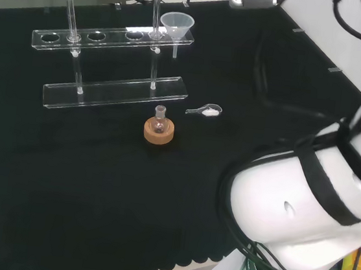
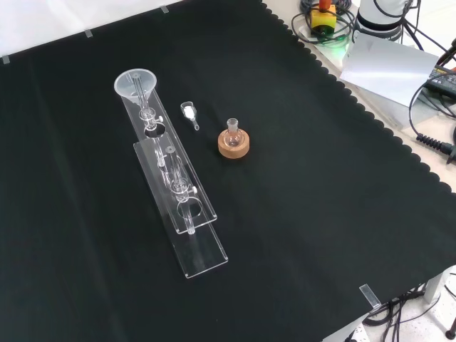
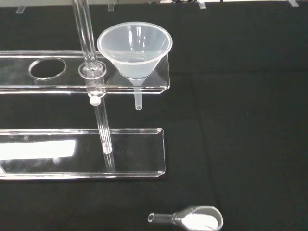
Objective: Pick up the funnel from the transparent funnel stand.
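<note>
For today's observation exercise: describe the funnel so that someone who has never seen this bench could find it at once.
Find the clear two-tier funnel stand on the black cloth. In the head view, follow its upper shelf of round holes to the right end. The funnel sits there, a wide translucent cone with its stem hanging through, unlike the empty holes beside it.

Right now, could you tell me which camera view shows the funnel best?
The wrist view: the funnel is close and large, seated in the clear funnel stand's end hole, spout hanging below. The head view and front view show it small, at the stand's end.
</note>
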Controlling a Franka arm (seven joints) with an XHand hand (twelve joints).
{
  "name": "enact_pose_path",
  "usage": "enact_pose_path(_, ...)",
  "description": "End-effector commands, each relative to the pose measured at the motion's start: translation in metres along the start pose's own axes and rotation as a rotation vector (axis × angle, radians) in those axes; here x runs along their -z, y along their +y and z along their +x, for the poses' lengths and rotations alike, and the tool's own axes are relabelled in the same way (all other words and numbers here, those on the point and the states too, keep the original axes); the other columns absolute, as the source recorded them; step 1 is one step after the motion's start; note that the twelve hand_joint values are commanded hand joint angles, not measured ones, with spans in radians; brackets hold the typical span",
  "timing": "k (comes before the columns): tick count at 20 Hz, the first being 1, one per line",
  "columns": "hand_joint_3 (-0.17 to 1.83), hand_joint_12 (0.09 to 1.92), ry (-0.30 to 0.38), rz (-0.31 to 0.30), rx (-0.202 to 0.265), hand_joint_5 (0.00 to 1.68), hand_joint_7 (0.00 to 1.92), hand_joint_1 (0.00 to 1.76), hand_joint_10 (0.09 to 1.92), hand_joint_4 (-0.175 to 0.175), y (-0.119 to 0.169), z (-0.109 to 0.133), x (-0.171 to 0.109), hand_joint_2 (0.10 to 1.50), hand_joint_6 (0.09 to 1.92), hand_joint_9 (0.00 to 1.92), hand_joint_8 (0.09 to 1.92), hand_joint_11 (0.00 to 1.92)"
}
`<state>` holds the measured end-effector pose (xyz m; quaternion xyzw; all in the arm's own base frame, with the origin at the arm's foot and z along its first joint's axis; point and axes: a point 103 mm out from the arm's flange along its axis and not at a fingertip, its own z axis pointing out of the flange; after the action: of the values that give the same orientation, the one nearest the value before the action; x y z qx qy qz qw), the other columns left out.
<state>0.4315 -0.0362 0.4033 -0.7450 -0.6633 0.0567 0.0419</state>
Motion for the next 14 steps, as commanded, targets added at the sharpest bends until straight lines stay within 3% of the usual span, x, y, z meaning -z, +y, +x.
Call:
enact_pose_path(1,0.31,1.43,-0.043,0.016,0.08,0.22,0.04,0.05,0.71,0.0,0.088,-0.011,-0.015,1.09,0.09,0.18,0.56,0.0)
enact_pose_path(9,0.28,1.44,-0.094,0.123,0.102,0.2,0.02,0.11,0.72,0.007,0.121,-0.007,-0.043,1.04,0.09,0.18,0.58,0.0)
enact_pose_path(14,0.26,1.45,-0.096,0.155,0.123,0.17,0.0,0.15,0.73,0.005,0.13,-0.008,-0.051,1.01,0.09,0.17,0.58,0.0)
